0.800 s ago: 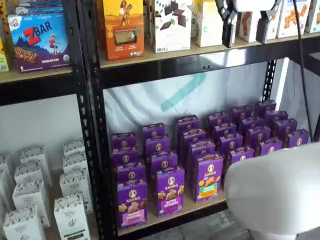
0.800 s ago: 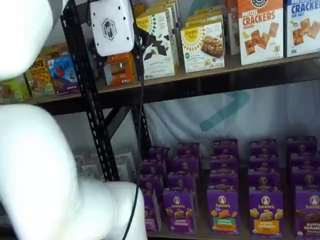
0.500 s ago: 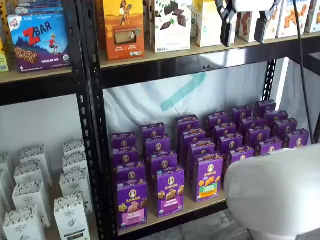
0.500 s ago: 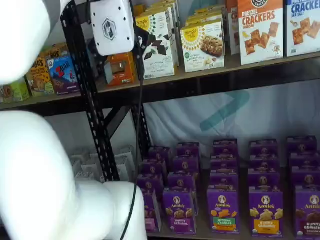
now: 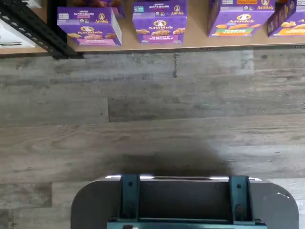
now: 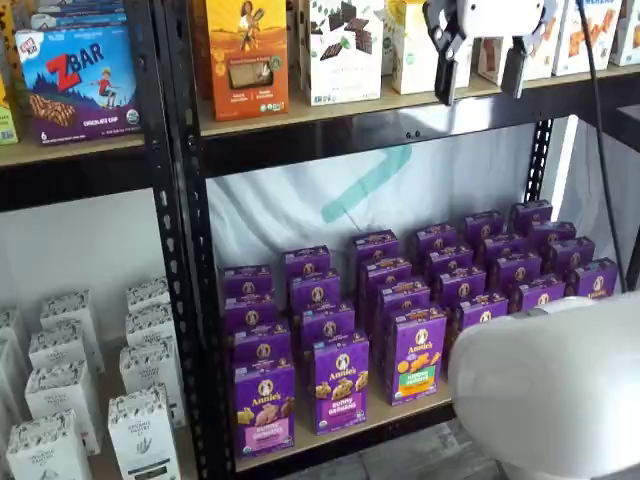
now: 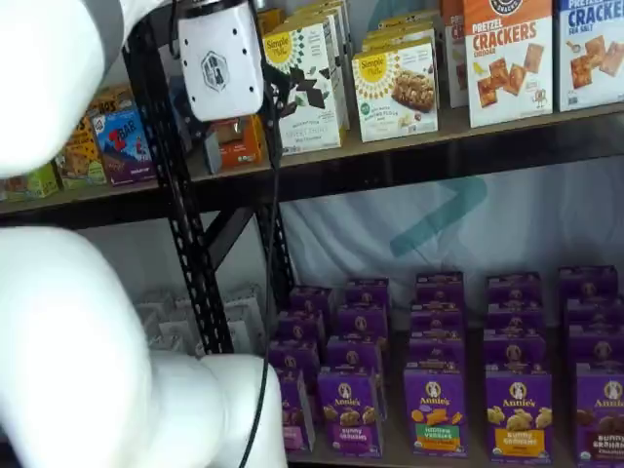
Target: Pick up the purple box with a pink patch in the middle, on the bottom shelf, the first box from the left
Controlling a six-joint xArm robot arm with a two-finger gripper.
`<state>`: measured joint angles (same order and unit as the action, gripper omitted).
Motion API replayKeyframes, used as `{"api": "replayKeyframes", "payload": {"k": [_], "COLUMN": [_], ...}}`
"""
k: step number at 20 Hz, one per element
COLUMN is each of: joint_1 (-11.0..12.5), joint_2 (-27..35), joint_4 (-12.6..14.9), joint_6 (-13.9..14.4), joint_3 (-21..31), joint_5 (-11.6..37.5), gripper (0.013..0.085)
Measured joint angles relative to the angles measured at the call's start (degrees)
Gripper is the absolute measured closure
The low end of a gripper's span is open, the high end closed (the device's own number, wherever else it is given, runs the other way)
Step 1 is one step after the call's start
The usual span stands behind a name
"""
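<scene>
I hold the gripper (image 6: 481, 78) high with its fingers spread and empty, well above the purple box (image 6: 264, 407) fronting the bottom shelf (image 6: 345, 430), leaving room to descend.

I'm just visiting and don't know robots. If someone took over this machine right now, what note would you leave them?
Gripper: open, a plain gap between its two black fingers, nothing held. It hangs high, level with the upper shelf's boxes, far above the target.
The purple box with the pink panel stands upright at the front left of the bottom shelf, beside a purple box with an all-purple panel.
Done: nothing yet; the box is untouched.
Left: bring the gripper down to it, close the fingers on it, lift it out.
</scene>
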<state>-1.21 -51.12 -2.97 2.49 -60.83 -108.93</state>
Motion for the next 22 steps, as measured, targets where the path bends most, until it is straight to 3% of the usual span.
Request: {"api": "replayKeyframes", "payload": {"k": [7, 22], "joint_1": [-5.11, -9.60], "joint_2": [-1.19, -4.89], "joint_4": [2.70, 2.84], "joint_6": [4.21, 8.87], "joint_3": [5.09, 20.11], "joint_5": [3.04, 15.74], "gripper": [0.0130, 0.0130]}}
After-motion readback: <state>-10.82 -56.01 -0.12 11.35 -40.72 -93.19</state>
